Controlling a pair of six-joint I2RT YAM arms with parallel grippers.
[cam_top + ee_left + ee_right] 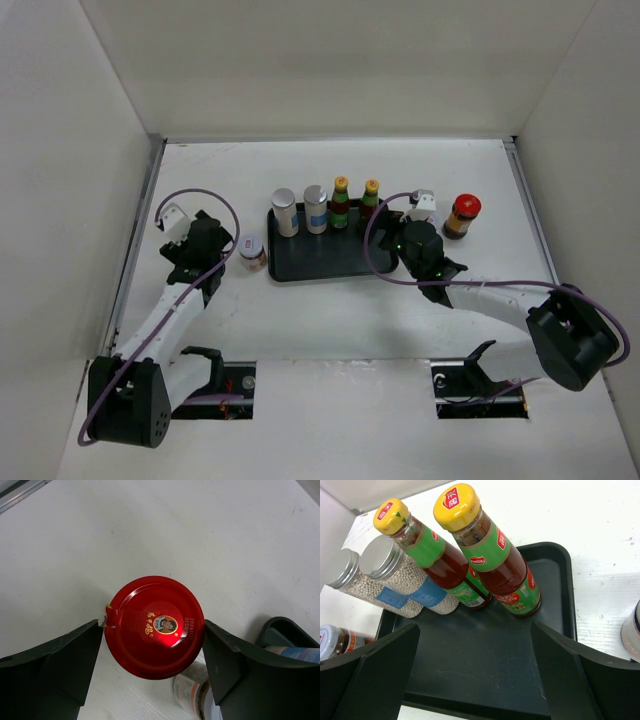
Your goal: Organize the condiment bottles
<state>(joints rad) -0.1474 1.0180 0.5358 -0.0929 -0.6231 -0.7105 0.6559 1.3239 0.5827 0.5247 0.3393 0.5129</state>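
Left gripper straddles the red-capped jar, centre frame; I can't tell if it grips, so I'd squeeze squarely before lifting. Right gripper gapes, empty.

Setting: robot lab test cell.

Evidence:
- A bare white table is boxed in on three sides by plain white walls.
- The left arm and right arm, both robot arms, are mounted at cut-outs in the table's near edge.
- Loose purple cables loop off each arm.
- A metal rail runs along the table's left side.
- Household goods appear as props: sauce bottles and shakers lined up in a black tray, and a red-capped jar standing on the tabletop.
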